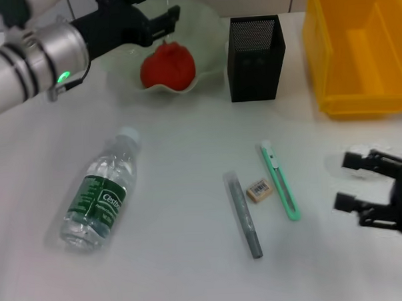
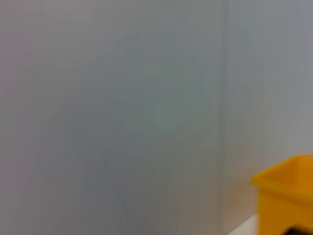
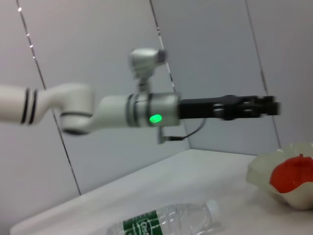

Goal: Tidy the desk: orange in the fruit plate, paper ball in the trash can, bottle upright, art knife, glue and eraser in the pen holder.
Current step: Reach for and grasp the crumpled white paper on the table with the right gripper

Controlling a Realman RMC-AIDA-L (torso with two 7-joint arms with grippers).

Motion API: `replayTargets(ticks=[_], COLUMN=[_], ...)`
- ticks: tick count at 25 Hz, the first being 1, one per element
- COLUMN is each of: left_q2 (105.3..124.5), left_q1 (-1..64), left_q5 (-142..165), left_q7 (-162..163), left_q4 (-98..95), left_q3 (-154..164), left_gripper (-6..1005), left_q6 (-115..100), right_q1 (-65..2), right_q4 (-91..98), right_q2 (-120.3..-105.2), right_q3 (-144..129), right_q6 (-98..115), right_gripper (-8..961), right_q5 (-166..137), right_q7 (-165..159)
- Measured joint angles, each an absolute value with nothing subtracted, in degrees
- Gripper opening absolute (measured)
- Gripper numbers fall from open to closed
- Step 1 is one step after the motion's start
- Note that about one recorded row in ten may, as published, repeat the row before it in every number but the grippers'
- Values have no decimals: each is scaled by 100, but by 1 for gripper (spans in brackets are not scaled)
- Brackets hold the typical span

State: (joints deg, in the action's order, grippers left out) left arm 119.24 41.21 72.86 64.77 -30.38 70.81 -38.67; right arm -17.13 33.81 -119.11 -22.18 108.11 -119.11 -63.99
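- Hovering above the fruit plate (image 1: 211,73) near the tabletop's far edge, the left gripper (image 1: 172,20) holds nothing; its fingers stand slightly parted, and the orange (image 1: 168,65) — reddish in tone — already rests in the plate.
- Lying on its side toward the near-left of the tabletop: the water bottle (image 1: 101,189), cap pointing away. Being round, it could roll if nudged off-centre in a grasp.
- Grouped at mid-tabletop: glue stick (image 1: 243,215), eraser (image 1: 259,189) and green art knife (image 1: 280,180). The eraser sits close between the other two, so wide-set fingers could drag a neighbour along.
- Standing beside the plate, the black mesh pen holder (image 1: 254,48) is narrow and tall — a slanted drop might tip it.
- Moving at the right edge, the right gripper (image 1: 349,181) is open and empty.
- Paper ball: not identifiable; the yellow bin (image 1: 357,50) occupies the far-right corner.
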Motion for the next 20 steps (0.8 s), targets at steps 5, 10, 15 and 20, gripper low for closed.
replayTargets(ticks=[5, 10, 15, 20], left_q2=[11871, 11894, 11874, 11864], left_q1=[2525, 1548, 1297, 1319], left_q5=[7280, 7275, 7272, 7271], left_q7=[6353, 5381, 5117, 5115], left_q4=[-3988, -3826, -3495, -3229], left_q3=[7093, 7109, 7126, 7093], left_gripper=[779, 811, 842, 836], left_q6=[-6468, -7691, -8210, -8226], right_q1=[-1863, -2136, -2487, -2708], right_q4=[5419, 7458, 8744, 8694], right_q2=[-11924, -11908, -11917, -11936], right_q3=[-2283, -3065, -4474, -5780], right_q6=[11373, 11102, 10596, 9956], right_gripper=[831, 832, 832, 831], right_q5=[-11925, -12452, -14066, -15160], right_q7=[-8541, -10898, -12437, -13225])
